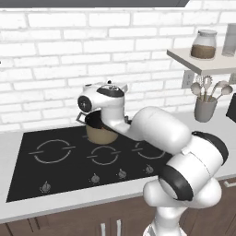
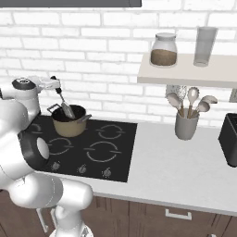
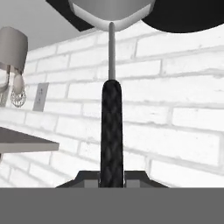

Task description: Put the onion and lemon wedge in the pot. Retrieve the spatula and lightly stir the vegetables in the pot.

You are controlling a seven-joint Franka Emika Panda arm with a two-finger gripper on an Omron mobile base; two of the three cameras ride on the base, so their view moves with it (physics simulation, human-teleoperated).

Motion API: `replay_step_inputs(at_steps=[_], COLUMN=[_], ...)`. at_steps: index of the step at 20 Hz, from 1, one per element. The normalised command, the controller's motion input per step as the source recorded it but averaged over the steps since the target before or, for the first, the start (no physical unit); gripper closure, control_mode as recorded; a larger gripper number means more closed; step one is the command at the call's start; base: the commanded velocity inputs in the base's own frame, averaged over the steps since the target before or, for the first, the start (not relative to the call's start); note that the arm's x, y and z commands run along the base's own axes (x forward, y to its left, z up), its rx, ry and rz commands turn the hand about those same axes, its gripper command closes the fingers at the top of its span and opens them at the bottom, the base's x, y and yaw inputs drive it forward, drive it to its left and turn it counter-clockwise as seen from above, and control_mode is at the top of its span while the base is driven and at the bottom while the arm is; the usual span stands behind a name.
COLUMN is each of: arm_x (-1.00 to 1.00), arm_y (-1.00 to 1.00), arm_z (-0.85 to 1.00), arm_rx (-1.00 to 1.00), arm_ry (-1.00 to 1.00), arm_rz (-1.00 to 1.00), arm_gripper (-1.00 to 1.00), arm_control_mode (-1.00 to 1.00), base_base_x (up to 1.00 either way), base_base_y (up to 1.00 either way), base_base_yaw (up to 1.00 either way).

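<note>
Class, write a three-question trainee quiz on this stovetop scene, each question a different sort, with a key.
1. True or false: the tool is shut on the black-handled grey spatula.
2. Where does the spatula's head point? A) into the tan-beige round pot B) into the grey utensil cup C) at the wooden shelf
3. Fill in: the pot sits on the black ____.

Key: 1 true; 2 A; 3 cooktop.

Bright, even, flat rendered light throughout; shadows faint, no glare, slightly soft edges.
</note>
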Motion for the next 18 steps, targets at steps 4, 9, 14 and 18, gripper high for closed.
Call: replay_step_inputs(at_steps=[4,9,14,18], arm_x=[0.27,0.17,0.01,0.0], arm_y=[0.0,0.0,0.0,0.0], arm_z=[-0.07,-0.37,-0.44,-0.31], arm_rx=[-0.08,-0.07,-0.04,-0.03], arm_ry=[-0.08,-0.02,0.0,-0.03], arm_rz=[0.13,0.13,0.1,0.07], arm_gripper=[1.0,1.0,1.0,1.0], arm_control_mode=[-1.0,-1.0,-1.0,-1.0], base_base_x=[0.0,0.0,0.0,0.0], base_base_y=[0.0,0.0,0.0,0.0], base_base_yaw=[0.0,0.0,0.0,0.0])
